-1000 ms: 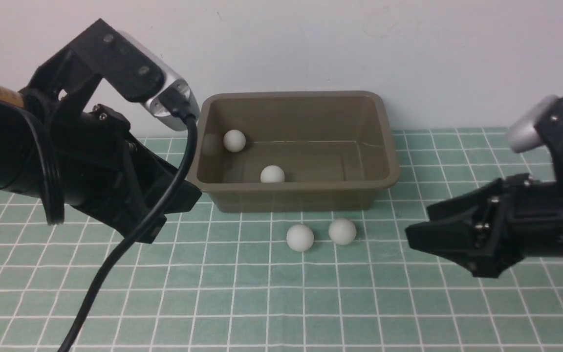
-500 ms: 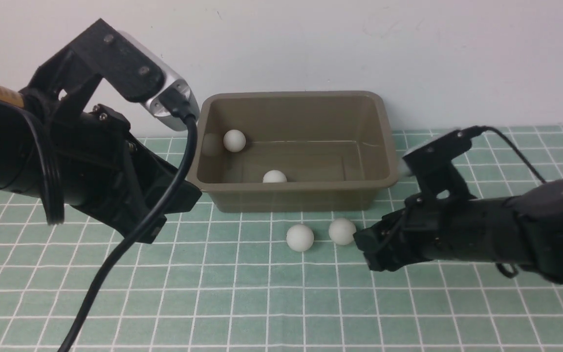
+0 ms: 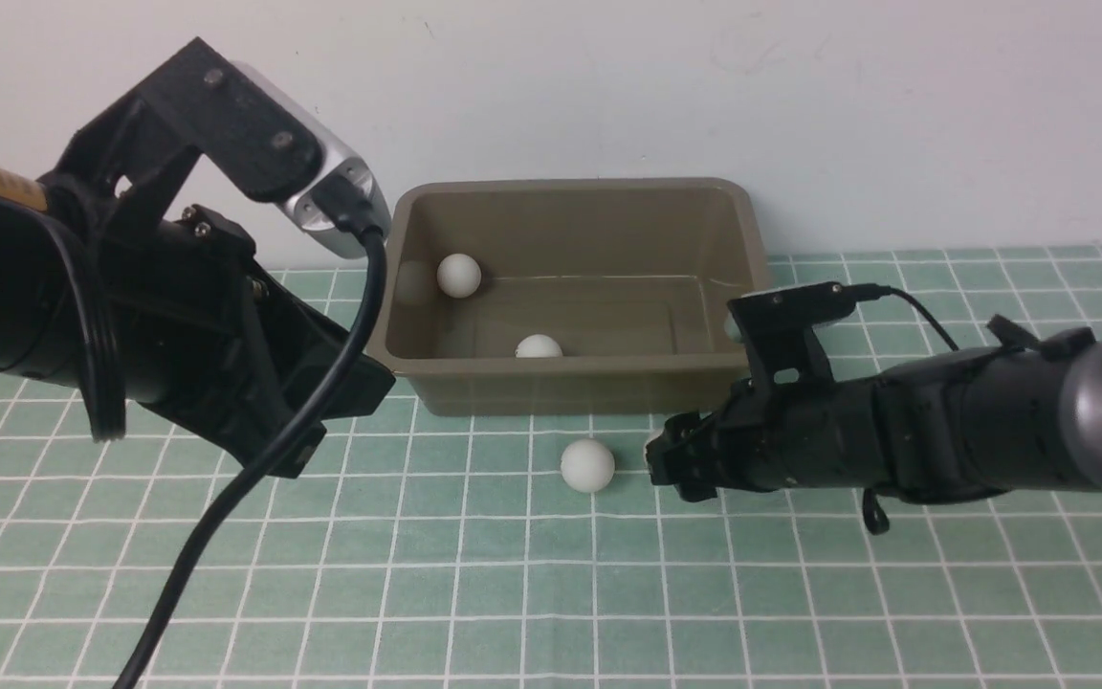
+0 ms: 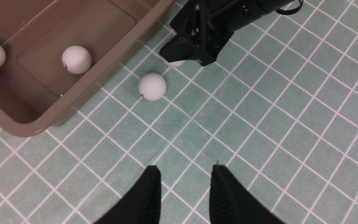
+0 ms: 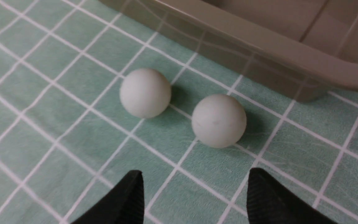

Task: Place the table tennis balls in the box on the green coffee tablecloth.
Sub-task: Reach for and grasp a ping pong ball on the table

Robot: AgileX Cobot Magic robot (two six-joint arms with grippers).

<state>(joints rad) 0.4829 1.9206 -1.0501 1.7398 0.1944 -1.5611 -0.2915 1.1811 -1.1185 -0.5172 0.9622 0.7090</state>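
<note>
Right hand (image 5: 194,173) spread, nr 2 matte white balls (image 5: 218,120), olive box (image 5: 259,45)

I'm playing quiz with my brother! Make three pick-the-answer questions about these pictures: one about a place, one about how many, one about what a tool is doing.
1. Where are the two loose balls? A) on the green cloth, in front of the box B) behind the box C) on its rim
2. How many balls lie in the box? A) one B) two C) four
3. The right tool is: A) shut on a ball B) shut on the rim C) open, empty
Answers: A, both rest on cloth by the front wall; B, two balls lie inside; C, it stands wide, nothing between.
</note>
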